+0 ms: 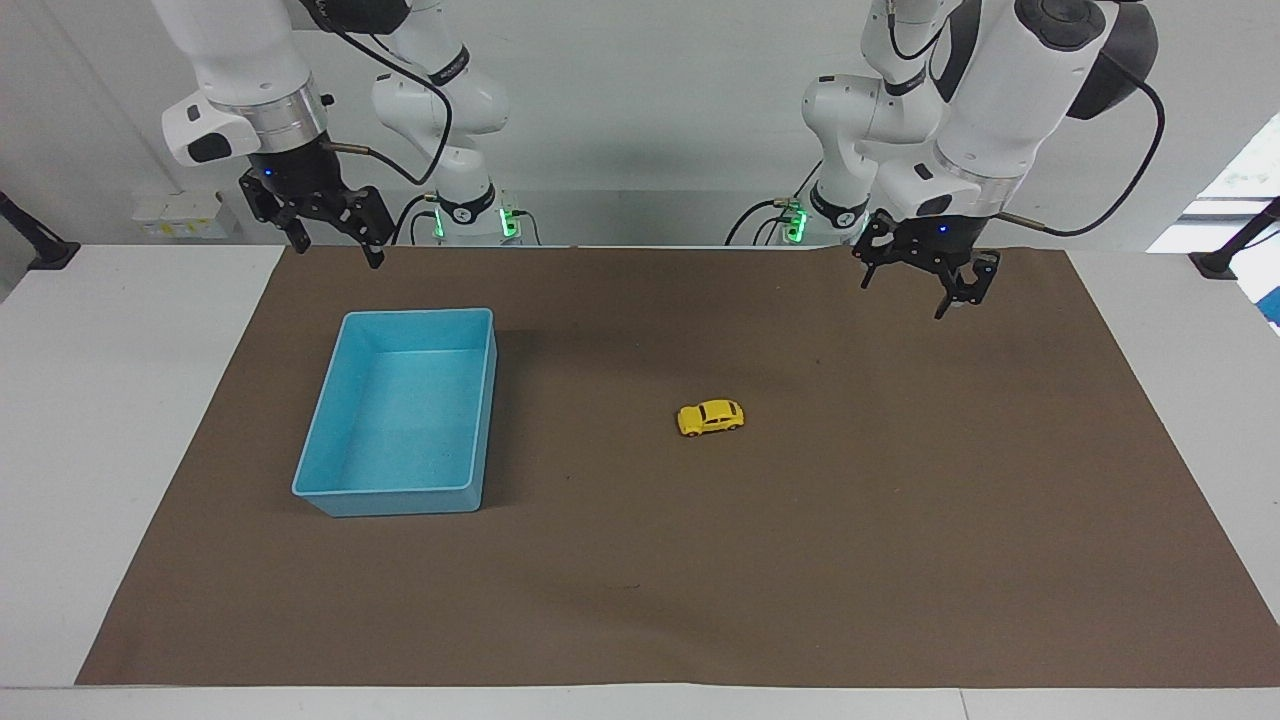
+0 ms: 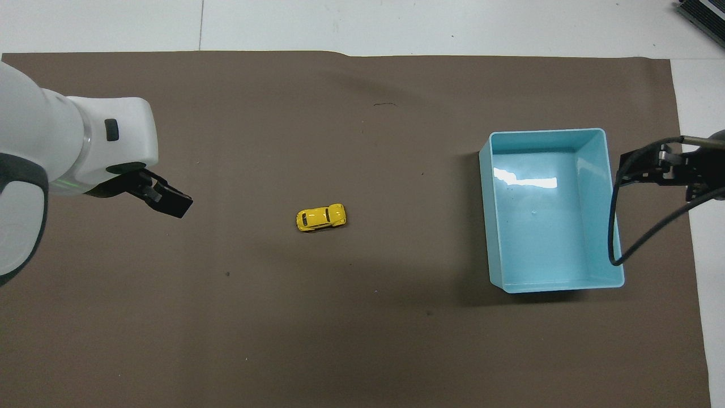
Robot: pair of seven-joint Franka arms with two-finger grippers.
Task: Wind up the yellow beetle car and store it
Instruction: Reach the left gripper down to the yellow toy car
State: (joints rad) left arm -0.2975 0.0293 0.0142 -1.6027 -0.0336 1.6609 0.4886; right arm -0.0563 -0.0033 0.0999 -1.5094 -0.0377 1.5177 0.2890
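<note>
The yellow beetle car (image 1: pixel 711 417) stands on its wheels on the brown mat near the table's middle; it also shows in the overhead view (image 2: pixel 321 217). The empty blue bin (image 1: pixel 418 313) sits toward the right arm's end, its rim plain in the overhead view (image 2: pixel 544 131). My left gripper (image 1: pixel 925 295) is open and empty, up in the air over the mat between the car and the left arm's end; the overhead view (image 2: pixel 167 199) shows it apart from the car. My right gripper (image 1: pixel 337 250) (image 2: pixel 651 170) is open and empty, waiting over the mat beside the bin.
The brown mat (image 1: pixel 800 560) covers most of the white table (image 1: pixel 120 420). A black cable (image 2: pixel 614 238) hangs from the right wrist over the bin's edge.
</note>
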